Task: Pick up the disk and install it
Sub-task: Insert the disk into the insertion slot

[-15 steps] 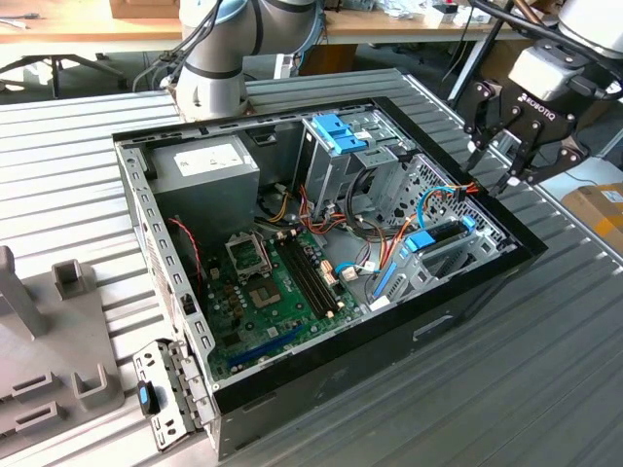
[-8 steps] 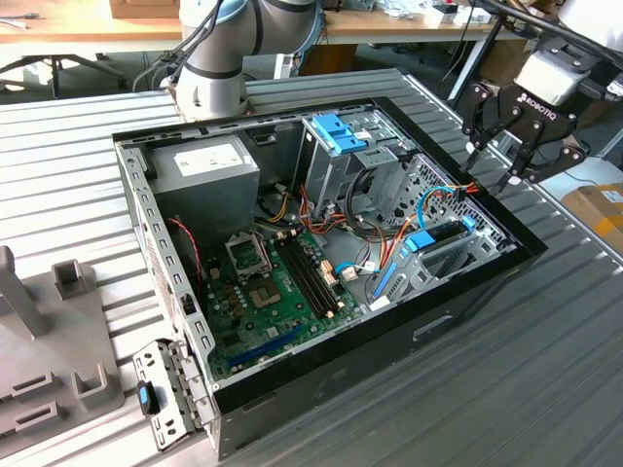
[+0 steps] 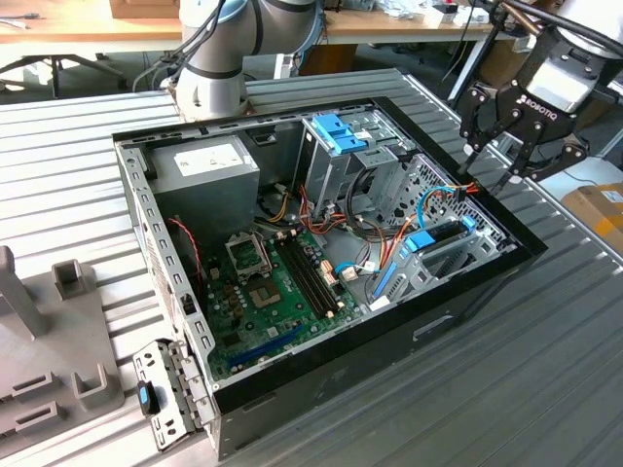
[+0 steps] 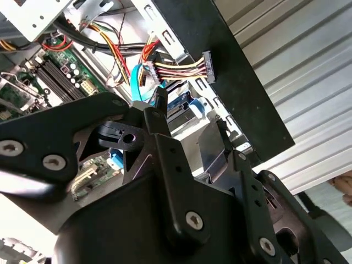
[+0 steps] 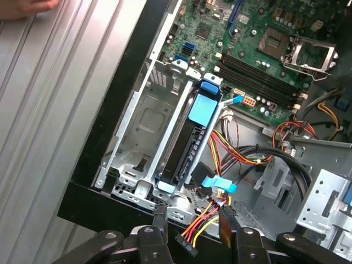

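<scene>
The disk (image 5: 185, 144) stands on edge in the drive bay of the open computer case (image 3: 458, 302), its light-blue bracket (image 5: 202, 109) on top. In the exterior view the disk (image 3: 440, 236) shows as a dark slot with a blue tab near the case's right wall. My gripper (image 3: 492, 167) hovers open and empty above that wall, a little beyond the bay. In both wrist views the fingertips (image 5: 160, 216) are spread apart over the bay's end, with nothing between them. A loose power connector (image 5: 187, 242) on coloured wires rests over the case's edge, by the gripper (image 4: 190, 110).
A grey power-supply box (image 3: 204, 165) sits at the case's back left, a tall metal cage with blue tabs (image 3: 341, 134) behind the motherboard (image 3: 282, 282). Grey fixtures (image 3: 49, 360) lie at the exterior view's left. A person's hand (image 5: 25, 5) rests on the ribbed table.
</scene>
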`<act>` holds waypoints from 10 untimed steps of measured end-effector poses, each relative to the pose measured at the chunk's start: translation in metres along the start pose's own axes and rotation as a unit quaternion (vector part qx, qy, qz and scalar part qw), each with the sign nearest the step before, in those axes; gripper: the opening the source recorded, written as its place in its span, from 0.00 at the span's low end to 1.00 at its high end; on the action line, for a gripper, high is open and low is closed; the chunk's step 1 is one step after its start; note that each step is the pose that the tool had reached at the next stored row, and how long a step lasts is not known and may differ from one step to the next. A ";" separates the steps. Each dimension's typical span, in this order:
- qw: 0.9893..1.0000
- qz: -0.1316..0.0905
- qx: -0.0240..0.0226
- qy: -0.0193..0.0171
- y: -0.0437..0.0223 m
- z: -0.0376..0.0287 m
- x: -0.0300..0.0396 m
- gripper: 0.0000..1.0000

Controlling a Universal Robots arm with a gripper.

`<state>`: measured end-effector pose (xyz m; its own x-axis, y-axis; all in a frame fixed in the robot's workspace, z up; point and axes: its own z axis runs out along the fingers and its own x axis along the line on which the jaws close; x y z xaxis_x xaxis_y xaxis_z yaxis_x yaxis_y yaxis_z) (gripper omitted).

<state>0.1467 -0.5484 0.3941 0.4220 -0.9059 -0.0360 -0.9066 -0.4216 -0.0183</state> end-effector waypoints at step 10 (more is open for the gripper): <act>0.999 -0.049 -0.002 -0.001 -0.0027 0.0004 -0.0008 0.50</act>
<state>0.1488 -0.5465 0.3938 0.5081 -0.8606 -0.0358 -0.8613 -0.5078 -0.0182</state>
